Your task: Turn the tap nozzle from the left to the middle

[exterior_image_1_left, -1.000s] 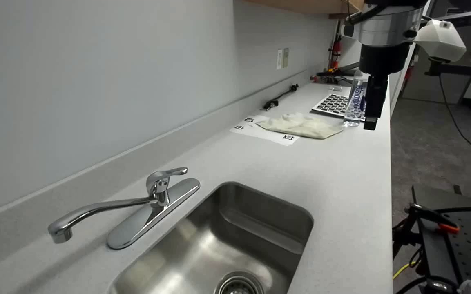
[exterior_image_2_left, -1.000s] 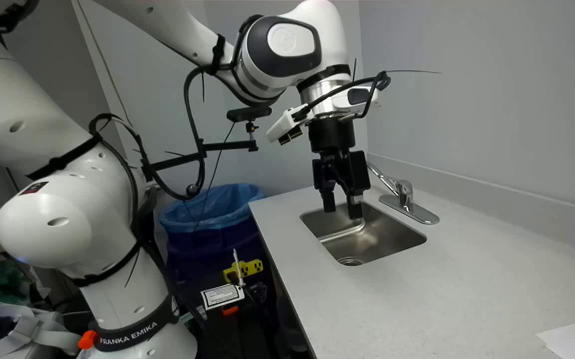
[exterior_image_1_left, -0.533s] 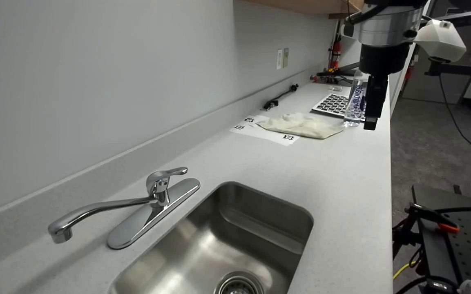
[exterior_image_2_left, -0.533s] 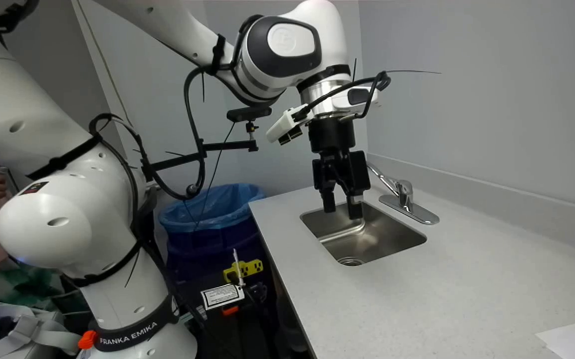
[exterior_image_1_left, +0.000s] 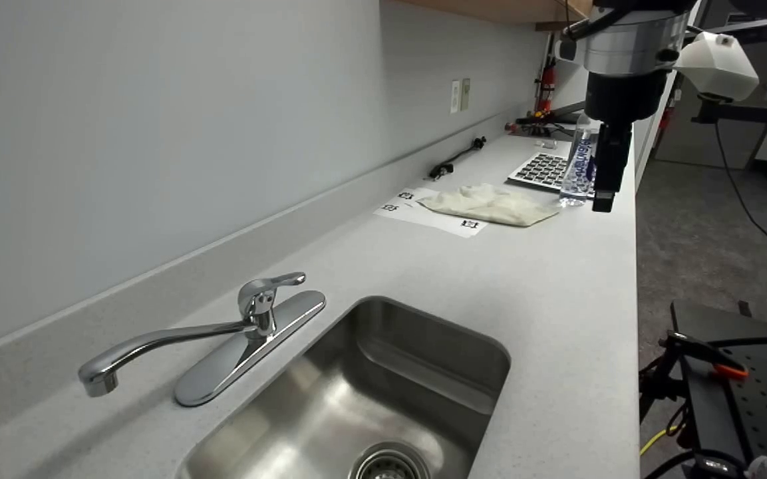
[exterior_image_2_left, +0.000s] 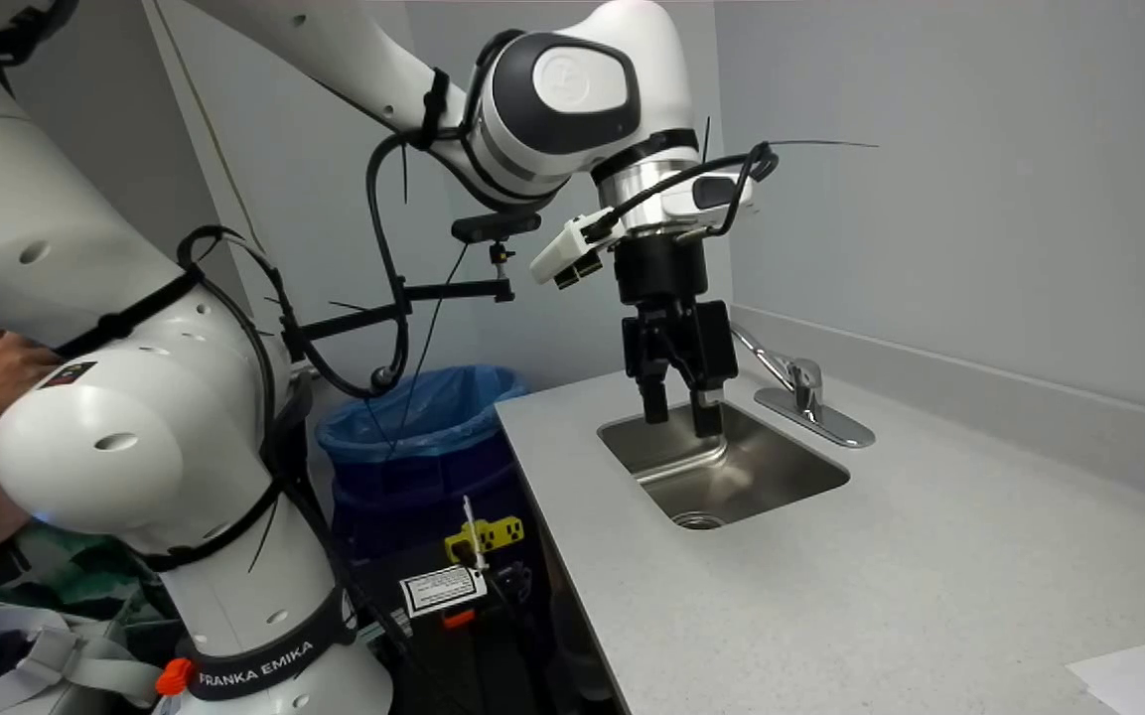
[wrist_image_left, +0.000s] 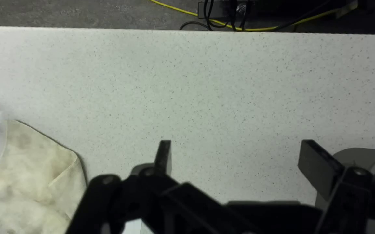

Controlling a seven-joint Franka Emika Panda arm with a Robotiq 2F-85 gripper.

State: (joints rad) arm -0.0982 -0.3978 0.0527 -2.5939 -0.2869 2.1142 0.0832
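The black two-fingered gripper hangs spread above the pale speckled countertop, crumpled cream cloth to one side, rectangular steel sink to the other; well apart from it, the slim curved chrome tap nozzle points away

Kinda dim, flat light: soft glare in the sink, faint shadow below the tap nozzle, and the gripper looks blurry up close in wrist view.

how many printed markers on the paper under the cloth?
3 in an exterior view: one marker and another at left, a third at right; cloth may hide more.
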